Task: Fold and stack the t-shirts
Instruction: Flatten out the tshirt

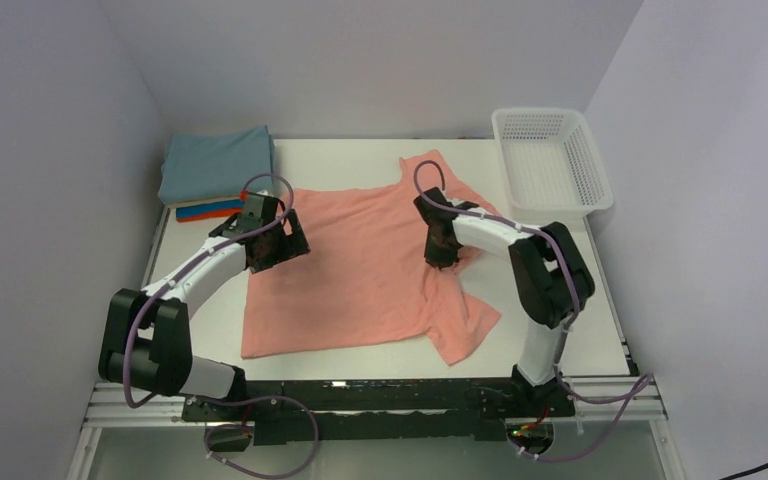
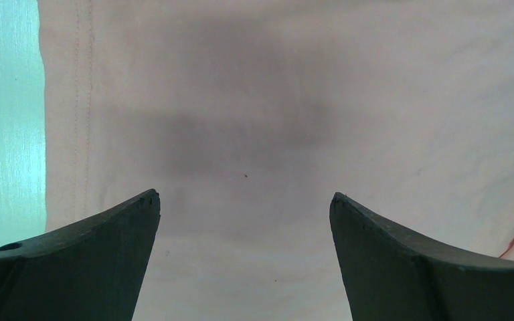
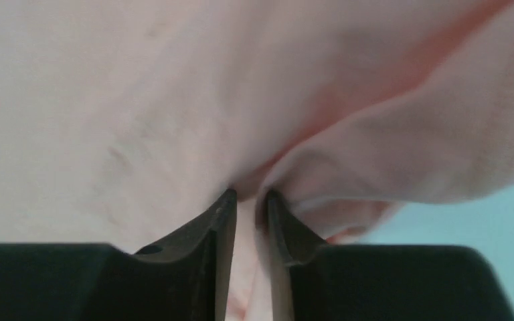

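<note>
The folded stack (image 1: 215,165), teal on top, sat far left; my left gripper (image 1: 272,238) hovered w/ fingers spread over the pink shirt (image 1: 360,275)'s left edge, gripping nothing, while my right gripper (image 1: 443,250) pinched a bunch of its cloth by the right sleeve. I judged the first fold barely begun: next, the right had to straighten the near sleeve while the left stayed open. The shirt lay spread mid table (image 1: 200,320), basket (image 1: 550,112) far right, pale walls (image 1: 380,60) on 3 sides.

Soft, matt cloth, lightly creased: a pink t-shirt (image 1: 360,270) lies on a smooth white table (image 1: 340,162). Upper right, a basket (image 1: 596,175) of white plastic mesh; upper left, folded cloth shirts (image 1: 215,165).
</note>
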`<state>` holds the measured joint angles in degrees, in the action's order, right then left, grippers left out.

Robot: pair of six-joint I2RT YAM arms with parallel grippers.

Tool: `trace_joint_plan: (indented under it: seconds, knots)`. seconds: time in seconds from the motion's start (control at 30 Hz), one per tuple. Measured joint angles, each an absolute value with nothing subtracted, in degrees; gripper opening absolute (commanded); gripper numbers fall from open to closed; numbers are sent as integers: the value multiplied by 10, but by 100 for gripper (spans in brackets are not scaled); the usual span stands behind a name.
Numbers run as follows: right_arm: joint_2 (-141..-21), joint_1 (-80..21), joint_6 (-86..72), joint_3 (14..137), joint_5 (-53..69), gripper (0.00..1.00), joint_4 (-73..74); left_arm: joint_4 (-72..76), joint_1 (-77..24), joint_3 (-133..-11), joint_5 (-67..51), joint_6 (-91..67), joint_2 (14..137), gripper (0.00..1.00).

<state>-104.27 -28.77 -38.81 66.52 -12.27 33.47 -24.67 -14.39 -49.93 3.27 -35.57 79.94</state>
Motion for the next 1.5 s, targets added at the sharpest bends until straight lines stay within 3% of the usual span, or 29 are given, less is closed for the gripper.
trace_joint_plan:
  seconds: [0.1, 0.23, 0.57, 0.73, 0.83, 0.9, 1.03, 1.17, 1.37, 1.5]
  knots:
    - [-1069, -307, -390, 701, -140, 69, 347, -248, -144, -501, 36, -354, 805, 99]
    - [-1041, -316, -387, 687, -156, 98, 352, -245, -144, -502, 35, -354, 810, 99]
    - [-703, -270, -410, 507, -175, 99, 386, -228, -144, -502, 22, -354, 840, 99]
    - [-580, -170, -452, 371, -149, 87, 439, -216, -144, -502, 11, -354, 845, 99]
    - [-569, -154, -463, 311, -115, 84, 455, -210, -144, -502, 7, -354, 851, 99]
    - [-583, -154, -468, 293, -99, 76, 454, -208, -144, -502, 3, -354, 855, 99]
    - [-622, -154, -469, 289, -81, 50, 431, -206, -144, -502, -1, -354, 858, 99]
    - [-630, -153, -471, 290, -65, 2, 404, -204, -144, -502, -1, -354, 859, 99]
    - [-595, -154, -482, 282, -53, 0, 411, -204, -144, -502, -1, -354, 873, 99]
    - [-539, -154, -486, 314, -37, 0, 509, -204, -144, -505, -1, -355, 885, 100]
